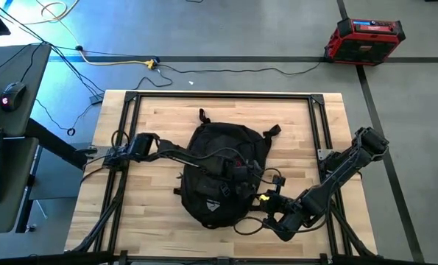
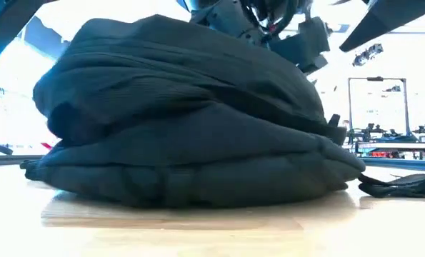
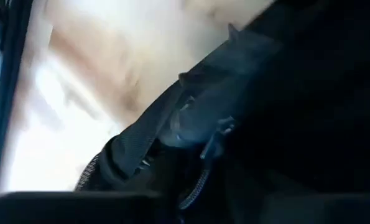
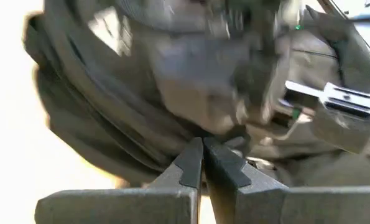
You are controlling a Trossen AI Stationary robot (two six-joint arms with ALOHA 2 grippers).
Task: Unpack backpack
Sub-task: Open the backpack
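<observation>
The black backpack [image 1: 211, 151] lies flat on its back in the middle of the wooden table, its white logo [image 1: 212, 207] toward the near edge; it fills the low view [image 2: 183, 128]. My left gripper [image 1: 242, 168] has reached in from the left and sits over the pack's right half. My right gripper [image 1: 266, 197] comes from the right at the pack's near right side. In the right wrist view its fingers are shut [image 4: 202, 148] in the air, clear of the pack. The left wrist view shows a zipper pull [image 3: 217, 134] close up. My right gripper has its shut fingertips [image 4: 194, 155] in the air, near the pack's near right corner, coming in high from the table's right. What, if anything, lies between the tips is too small to tell. The pack rests on the table.
A loose black strap [image 2: 405, 185] trails on the table to the pack's right. The top loop [image 1: 202, 116] and another strap [image 1: 272, 132] point toward the far edge. Black frame rails [image 1: 318, 132] border the table. A red case [image 1: 364, 38] stands on the floor beyond.
</observation>
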